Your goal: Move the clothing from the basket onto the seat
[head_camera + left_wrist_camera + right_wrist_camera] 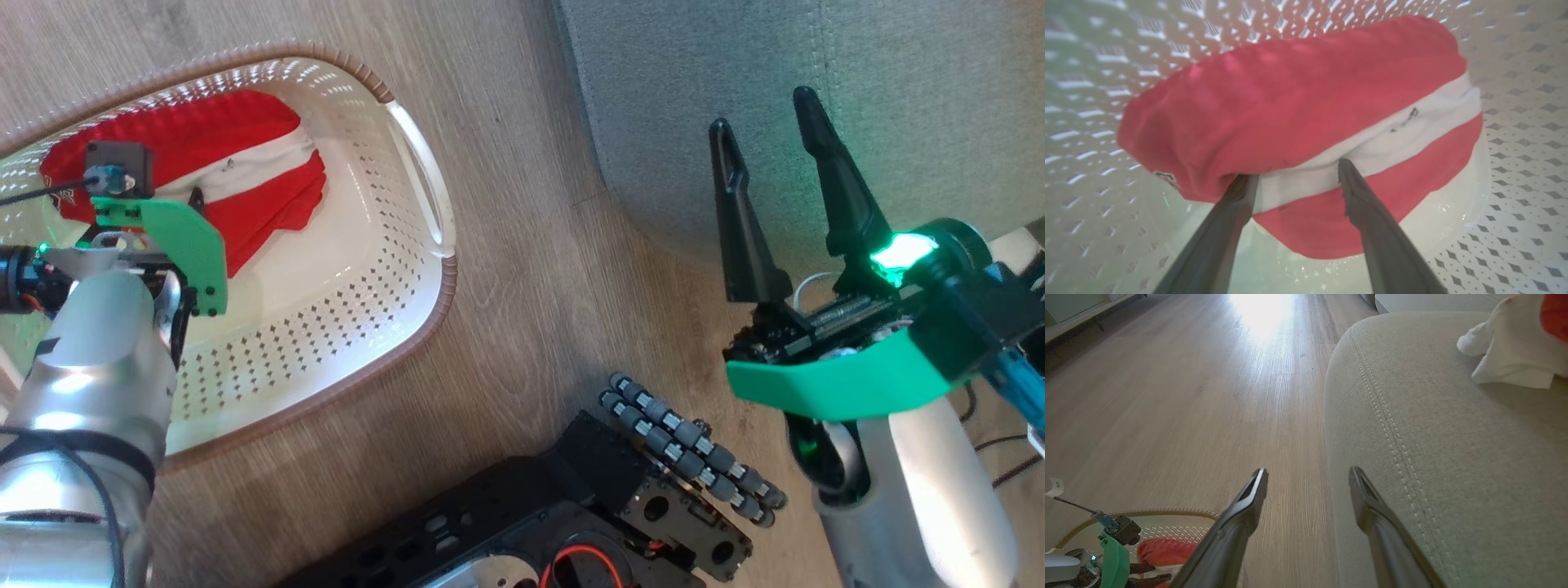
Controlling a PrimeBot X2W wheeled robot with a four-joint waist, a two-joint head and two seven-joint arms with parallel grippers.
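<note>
1. Left wrist view: the left gripper (pixel 1294 171) has its two long dark fingers spread wide, tips at the near edge of a soft red fabric garment with a white band (pixel 1290 102). Nothing is pinched between them, and whether the tips press the cloth cannot be told
2. Beyond the fingers, that garment lies bunched on the bottom of the cream-white perforated plastic laundry basket (pixel 1527 171), whose walls rise behind it
3. Right wrist view: the right gripper (pixel 1308 471) is likewise spread and empty, hovering where the pale wood-plank floor (pixel 1188 396) meets the large grey fabric-upholstered seat cushion with pale stitching (pixel 1453 465)
4. Farther back on that cushion lies a second garment, white with a patch of red (pixel 1506 355), so half the job looks done
5. The step in hand appears to be the left arm's pick-up of the last garment in the basket
6. The next move calls for the fingers to sink into the cloth and close on a thick fold, since a shallow pinch could slip. The garment must then be lifted clear of the basket wall and carried across to the cushion
</note>
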